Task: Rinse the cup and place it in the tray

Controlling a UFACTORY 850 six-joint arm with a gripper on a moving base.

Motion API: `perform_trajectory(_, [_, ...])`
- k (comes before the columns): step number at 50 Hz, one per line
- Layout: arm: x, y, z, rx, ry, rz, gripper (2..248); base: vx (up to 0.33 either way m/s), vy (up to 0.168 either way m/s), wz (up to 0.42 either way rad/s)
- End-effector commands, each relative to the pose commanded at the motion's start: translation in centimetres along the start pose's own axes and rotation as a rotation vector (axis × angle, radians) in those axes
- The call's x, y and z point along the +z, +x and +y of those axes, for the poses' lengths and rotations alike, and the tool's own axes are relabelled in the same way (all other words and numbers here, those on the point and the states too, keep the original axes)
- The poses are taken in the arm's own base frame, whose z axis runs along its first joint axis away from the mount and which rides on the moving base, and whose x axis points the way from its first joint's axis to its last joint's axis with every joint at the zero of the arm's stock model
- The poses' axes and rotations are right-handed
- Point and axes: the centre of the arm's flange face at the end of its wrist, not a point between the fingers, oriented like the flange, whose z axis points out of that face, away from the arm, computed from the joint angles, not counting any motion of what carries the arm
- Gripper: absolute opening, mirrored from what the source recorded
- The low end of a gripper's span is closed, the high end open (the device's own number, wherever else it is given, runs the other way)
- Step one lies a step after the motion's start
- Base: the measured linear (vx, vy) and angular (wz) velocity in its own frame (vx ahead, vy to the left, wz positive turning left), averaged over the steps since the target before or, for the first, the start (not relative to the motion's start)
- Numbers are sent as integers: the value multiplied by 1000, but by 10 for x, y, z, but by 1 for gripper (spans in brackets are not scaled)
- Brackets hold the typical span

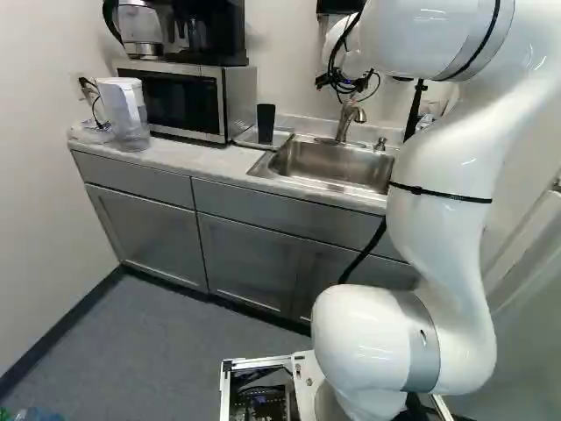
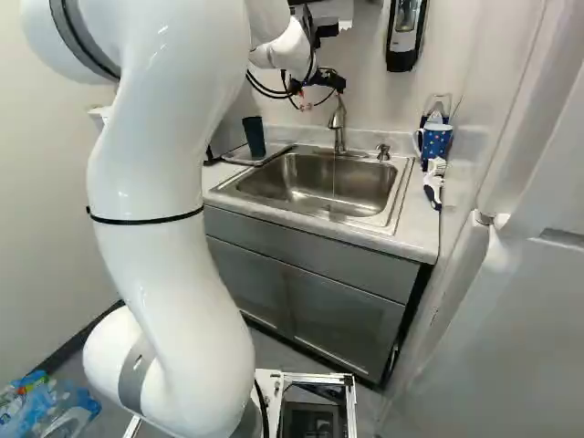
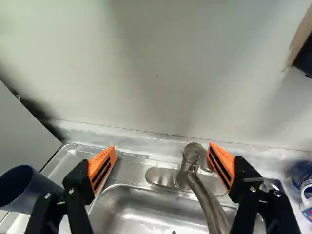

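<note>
Hovering by the faucet (image 3: pixel 204 192), your jaws (image 3: pixel 162 147) are standing wide apart, so you're probably wanting a centred, gentle touch on its top — clear of the upright cup (image 1: pixel 266 124), which is sitting in the tray (image 1: pixel 281 140) beside the sink (image 1: pixel 326 163).

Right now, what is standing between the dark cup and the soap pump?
The faucet, at the back of the sink; the right base view shows it.

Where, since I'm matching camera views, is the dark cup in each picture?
Left base view: cup on the tray, left of the sink.
Right base view: cup just right of the arm.
Wrist view: cup outside the open jaws, beside the sink.
Shared landmark: faucet.
</note>
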Motion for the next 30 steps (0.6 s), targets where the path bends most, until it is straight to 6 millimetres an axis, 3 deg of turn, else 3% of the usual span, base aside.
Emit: perform_trajectory(30, [-1, 9, 0, 15, -1, 98, 247, 0, 0, 0])
